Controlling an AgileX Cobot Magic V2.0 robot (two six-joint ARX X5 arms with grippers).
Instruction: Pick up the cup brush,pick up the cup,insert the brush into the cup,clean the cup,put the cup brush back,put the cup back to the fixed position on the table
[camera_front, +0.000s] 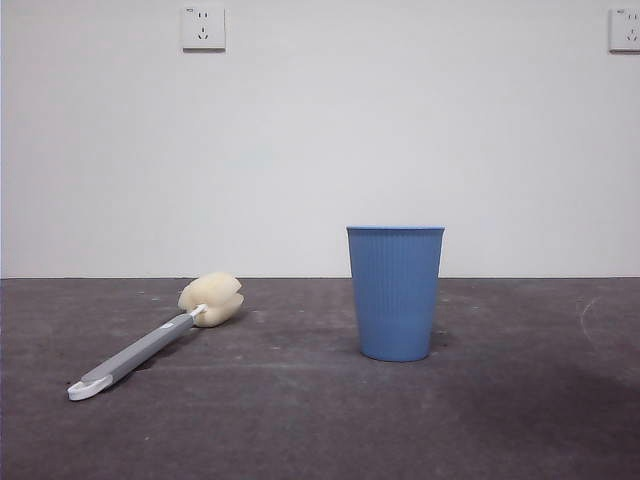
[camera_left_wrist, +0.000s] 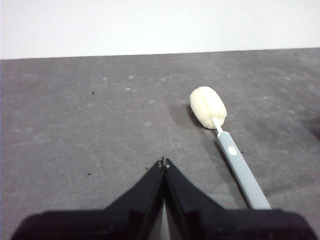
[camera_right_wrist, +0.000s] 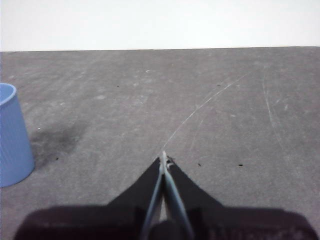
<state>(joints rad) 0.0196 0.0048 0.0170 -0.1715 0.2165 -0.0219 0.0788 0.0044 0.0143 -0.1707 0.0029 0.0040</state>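
Observation:
The cup brush (camera_front: 150, 345) lies flat on the table (camera_front: 300, 430) at the left, its cream sponge head (camera_front: 211, 299) toward the back and its white looped end toward the front. The blue ribbed cup (camera_front: 395, 292) stands upright to its right, near the middle. In the left wrist view the brush (camera_left_wrist: 225, 145) lies beside my left gripper (camera_left_wrist: 164, 162), apart from it; the jaws are shut and hold nothing. My right gripper (camera_right_wrist: 164, 157) is shut and empty too, with the cup (camera_right_wrist: 12, 135) off to its side. Neither arm shows in the front view.
A white wall rises behind the table's far edge, with two sockets (camera_front: 203, 28) high up. Pale scratches mark the table (camera_right_wrist: 210, 100) near the right gripper.

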